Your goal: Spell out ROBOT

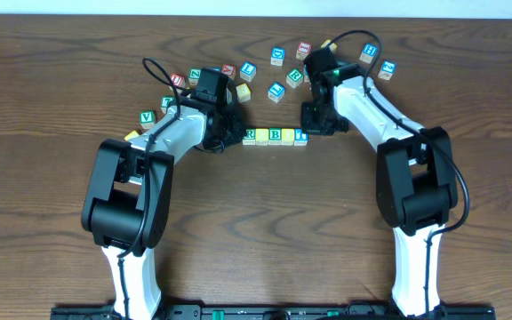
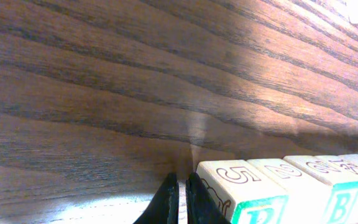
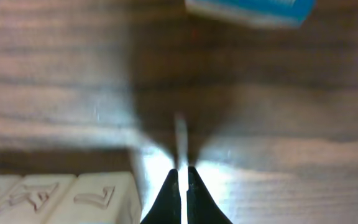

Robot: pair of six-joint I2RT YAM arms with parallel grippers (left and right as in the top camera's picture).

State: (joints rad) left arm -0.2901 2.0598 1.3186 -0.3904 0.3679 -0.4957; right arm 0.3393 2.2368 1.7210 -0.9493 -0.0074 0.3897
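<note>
A row of several letter blocks (image 1: 275, 136) lies mid-table, reading R, an unclear letter, B and a last block I cannot read. My left gripper (image 1: 231, 133) is shut and empty, its tips on the table against the row's left end. In the left wrist view the gripper (image 2: 181, 186) touches the end block (image 2: 244, 190). My right gripper (image 1: 313, 124) is shut and empty beside the row's right end. In the right wrist view the gripper (image 3: 183, 177) sits just right of the end block (image 3: 101, 196).
Several loose letter blocks lie scattered behind the row, such as a blue one (image 1: 276, 90), a yellow one (image 1: 244, 91) and a green V block (image 1: 147, 117) at the left. A blue block (image 3: 250, 10) shows ahead of the right gripper.
</note>
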